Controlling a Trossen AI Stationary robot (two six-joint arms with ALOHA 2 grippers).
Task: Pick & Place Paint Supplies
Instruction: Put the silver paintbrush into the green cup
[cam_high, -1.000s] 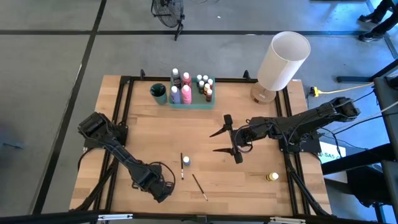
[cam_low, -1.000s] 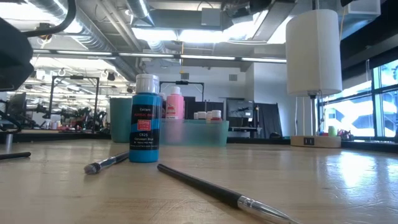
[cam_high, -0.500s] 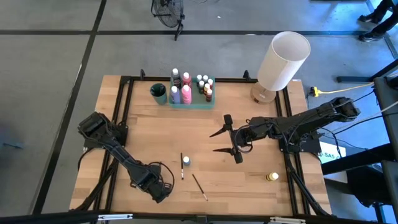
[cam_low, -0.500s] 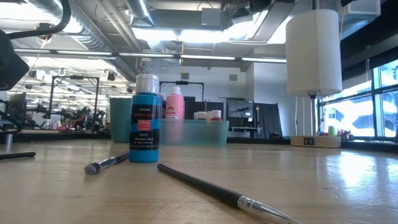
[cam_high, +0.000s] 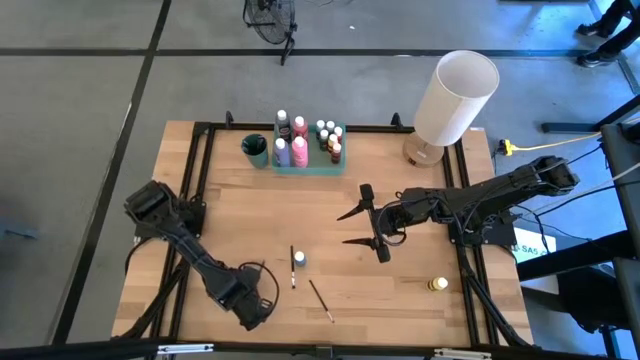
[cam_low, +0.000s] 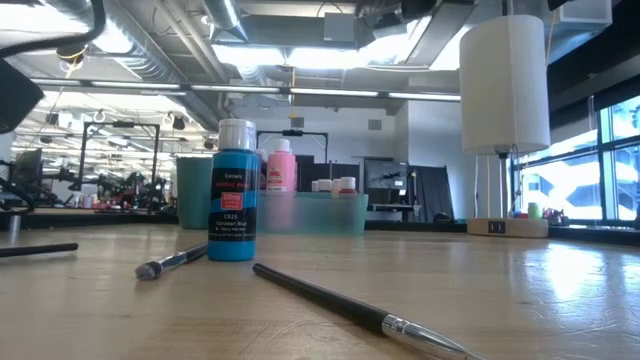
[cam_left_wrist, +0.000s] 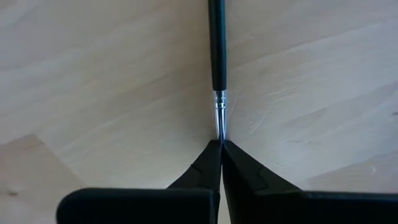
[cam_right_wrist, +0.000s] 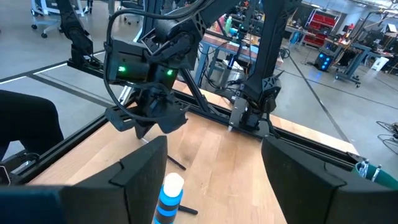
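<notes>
A thin dark paintbrush (cam_left_wrist: 216, 43) lies on the wooden table (cam_high: 240, 220) near the front left, and my left gripper (cam_left_wrist: 221, 144) (cam_high: 250, 308) is shut on its end. A blue paint bottle (cam_low: 232, 190) (cam_high: 299, 258) stands mid-table, with a second brush (cam_low: 175, 262) lying beside it. A third brush (cam_low: 340, 305) (cam_high: 321, 300) lies nearer the front edge. My right gripper (cam_high: 350, 227) hangs open above the table's middle right, holding nothing. A small yellow bottle (cam_high: 438, 285) stands at the front right. My left gripper pinches the brush's thin metal end (cam_left_wrist: 219, 121) between its two fingertips. The fingers come from above and point down. The dark handle (cam_low: 40, 249) runs away from the fingers, level and down at the table top.
A green tray (cam_high: 310, 158) holding several bottles stands at the far edge, with a dark green cup (cam_high: 255, 150) to its left. A big white lamp (cam_high: 455, 95) stands at the far right corner. Bare wood lies between the tray and the loose supplies.
My left gripper has shut on the brush's end while rolling about its own axis, staying over the same spot. The brush's free end has swung a little toward the blue bottle.
</notes>
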